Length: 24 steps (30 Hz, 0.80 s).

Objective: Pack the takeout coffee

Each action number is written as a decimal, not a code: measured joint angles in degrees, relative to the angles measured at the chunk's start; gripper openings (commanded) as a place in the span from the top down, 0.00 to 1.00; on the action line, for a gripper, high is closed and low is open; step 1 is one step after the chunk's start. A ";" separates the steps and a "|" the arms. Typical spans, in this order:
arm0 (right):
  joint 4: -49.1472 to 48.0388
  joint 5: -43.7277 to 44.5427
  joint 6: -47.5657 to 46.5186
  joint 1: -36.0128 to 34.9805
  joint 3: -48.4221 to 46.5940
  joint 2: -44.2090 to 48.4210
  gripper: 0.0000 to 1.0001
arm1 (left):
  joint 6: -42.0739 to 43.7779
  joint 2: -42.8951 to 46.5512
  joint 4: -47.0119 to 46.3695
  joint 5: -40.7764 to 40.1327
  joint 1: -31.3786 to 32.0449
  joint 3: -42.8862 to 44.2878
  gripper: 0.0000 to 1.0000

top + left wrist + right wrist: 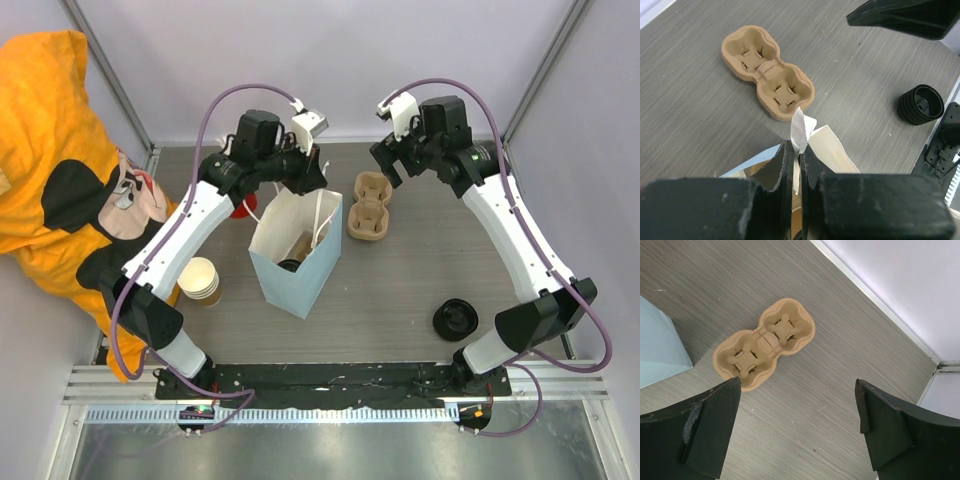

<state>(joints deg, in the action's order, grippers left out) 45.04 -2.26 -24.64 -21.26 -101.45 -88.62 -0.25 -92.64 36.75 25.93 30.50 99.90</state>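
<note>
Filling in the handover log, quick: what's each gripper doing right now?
Left gripper: closed on the bag's white handle.
Right gripper: open, holding nothing.

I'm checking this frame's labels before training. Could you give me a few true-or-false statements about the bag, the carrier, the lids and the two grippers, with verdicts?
1. The left gripper is shut on the white handle of the pale blue bag. True.
2. The right gripper is closed around the cup carrier. False: its jaws stand wide apart above the table and hold nothing.
3. The cup carrier has a cup in each well. False: both wells are empty.
4. The pale blue bag stands upright with its mouth open. True.
5. The stack of black lids lies inside the bag. False: it sits on the table near the right arm's base, apart from the bag.
</note>
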 measured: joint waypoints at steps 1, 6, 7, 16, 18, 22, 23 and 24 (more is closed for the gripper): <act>-0.02 -0.04 -0.02 0.00 0.11 0.17 0.00 | -0.20 0.00 -0.28 0.00 0.00 -0.39 0.94; -0.02 -0.39 -0.02 0.00 0.13 0.50 0.00 | -1.09 0.00 -1.36 -0.02 0.00 -3.28 0.92; -0.02 -0.42 0.00 0.00 0.13 0.52 0.00 | -1.16 0.00 -1.49 -0.02 0.00 -3.74 0.92; 0.00 -0.85 0.00 0.00 0.13 0.52 0.00 | -2.56 0.00 -3.52 0.02 0.02 -4.24 0.62; 0.00 -0.87 0.00 0.00 0.13 0.57 0.00 | -2.71 0.00 -3.63 0.04 0.00 -4.26 0.51; 0.02 -1.09 0.00 0.00 0.13 0.72 0.00 | -2.91 0.02 -3.72 0.02 0.00 -4.26 0.45; 0.04 -1.16 0.00 0.00 0.13 0.74 0.00 | -2.93 0.02 -3.72 0.04 0.00 -4.26 0.42; 0.04 -1.29 0.00 0.00 0.13 0.79 0.00 | -2.91 0.02 -3.72 0.02 0.02 -4.28 0.38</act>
<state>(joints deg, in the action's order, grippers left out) 45.08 -3.55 -24.64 -21.26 -101.32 -87.83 -3.16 -92.62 33.04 25.96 30.52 95.61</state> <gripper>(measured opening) 0.996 0.546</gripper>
